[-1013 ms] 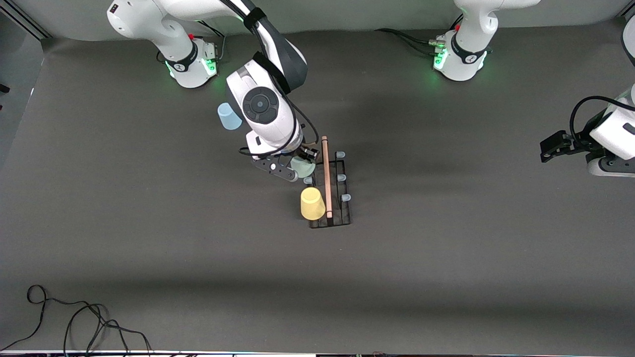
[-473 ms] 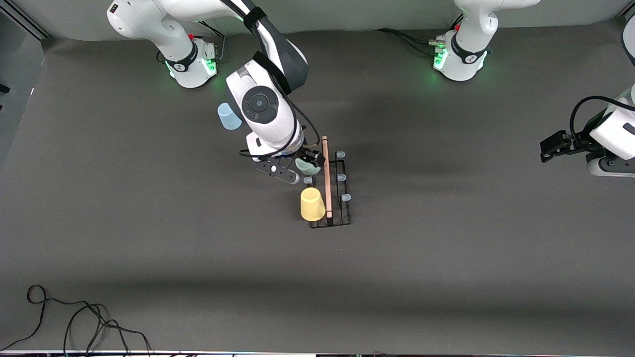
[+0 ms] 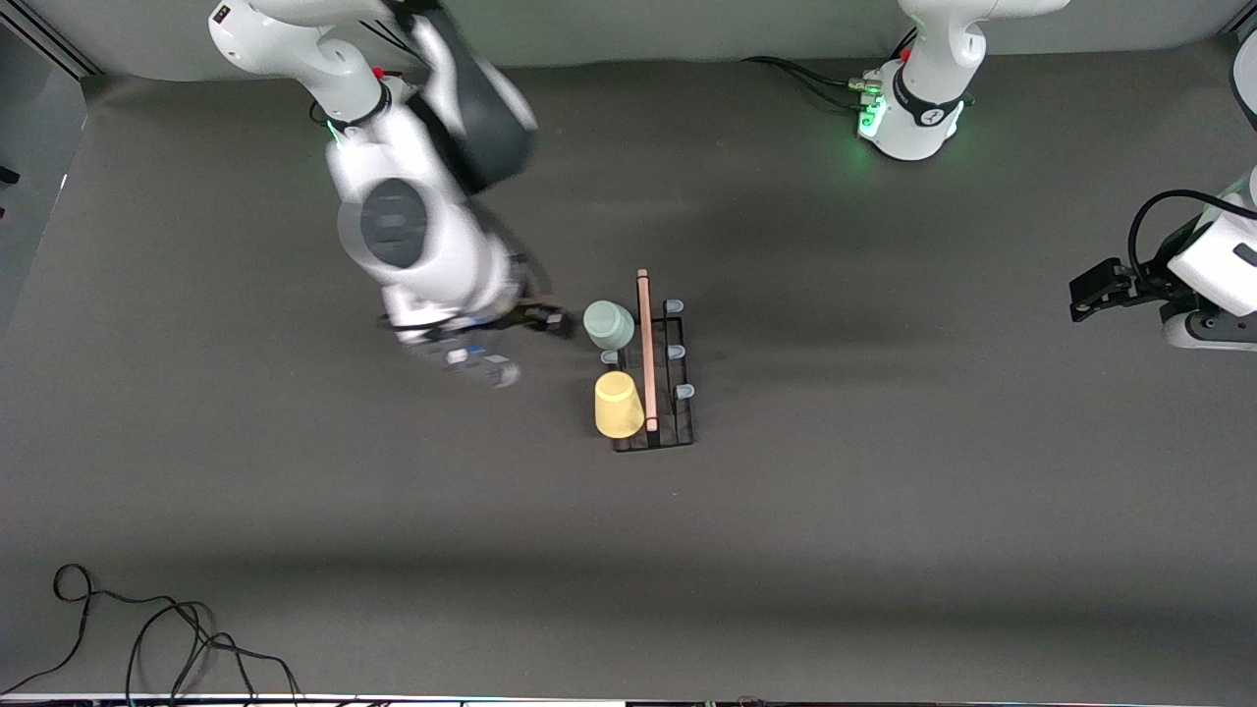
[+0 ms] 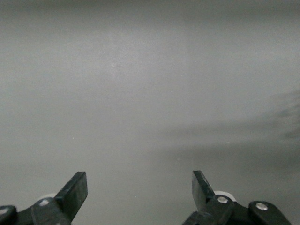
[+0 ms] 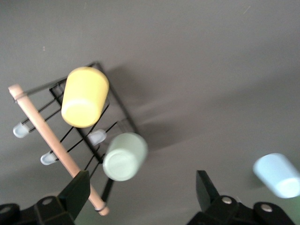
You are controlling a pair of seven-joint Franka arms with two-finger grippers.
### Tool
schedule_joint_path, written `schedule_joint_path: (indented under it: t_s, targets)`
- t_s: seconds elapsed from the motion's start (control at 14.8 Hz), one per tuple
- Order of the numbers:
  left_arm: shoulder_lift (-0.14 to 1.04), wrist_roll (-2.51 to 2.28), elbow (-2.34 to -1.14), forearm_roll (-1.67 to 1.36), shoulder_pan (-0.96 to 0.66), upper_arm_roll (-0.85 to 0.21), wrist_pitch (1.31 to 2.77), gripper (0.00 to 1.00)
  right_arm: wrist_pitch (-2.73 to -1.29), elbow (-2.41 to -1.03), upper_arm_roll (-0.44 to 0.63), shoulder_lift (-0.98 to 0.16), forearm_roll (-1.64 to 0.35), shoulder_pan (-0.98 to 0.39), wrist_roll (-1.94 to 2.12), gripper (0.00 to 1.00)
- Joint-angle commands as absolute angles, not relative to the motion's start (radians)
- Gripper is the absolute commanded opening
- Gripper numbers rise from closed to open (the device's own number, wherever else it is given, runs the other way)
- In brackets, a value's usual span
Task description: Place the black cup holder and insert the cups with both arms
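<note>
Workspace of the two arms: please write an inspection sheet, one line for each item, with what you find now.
Surface: dark grey table, bare apart from the items below.
Job's things: black cup holder stands mid-table; yellow cup and grey-green cup sit upside down on its pegs; light blue cup lies off the holder, seen only in the right wrist view.
Clutter: nothing seen.
Grippers: right tool open, empty, beside the holder toward the right arm's end; left tool open, empty, waiting at the left arm's end.
Cables: black cable looped on the table's edge nearest the front camera.
Surroundings: pale wall along the bases.
</note>
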State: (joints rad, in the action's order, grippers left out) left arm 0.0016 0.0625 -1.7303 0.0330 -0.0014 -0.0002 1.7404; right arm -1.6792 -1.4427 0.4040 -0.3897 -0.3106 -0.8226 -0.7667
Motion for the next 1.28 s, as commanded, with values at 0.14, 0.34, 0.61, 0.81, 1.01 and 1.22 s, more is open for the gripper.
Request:
schedule_joint_path:
  t_s: [0.14,0.34,0.61,0.81,1.01,1.22]
  targets:
    - [0.006,0.093,-1.713,0.032,-0.002,0.002,1.75,0.99,-1.519,-1.417,0.65,-0.29,-0.291,-0.818,-0.446,1.0]
    - [0.008,0.089,-1.713,0.031,-0.002,0.002,1.761,0.99,-1.471,-1.411,0.779,-0.249,-0.22,-0.819,-0.263,1.0]
    - [0.021,0.078,-1.686,0.031,-0.002,0.002,1.758,0.99,-1.457,-1.387,0.862,-0.219,-0.158,-0.818,-0.14,1.0]
    - [0.06,0.071,-1.61,0.031,-0.002,0.002,1.726,0.99,-1.457,-1.394,0.905,-0.23,-0.156,-0.816,-0.094,1.0]
    - [0.077,0.068,-1.583,0.031,-0.003,0.002,1.68,0.99,-1.457,-1.397,0.926,-0.227,-0.156,-0.812,-0.092,1.0]
    - [0.075,0.028,-1.586,-0.034,0.0,0.003,1.709,0.99,-1.425,-1.402,0.911,-0.227,-0.156,-0.798,-0.098,1.0]
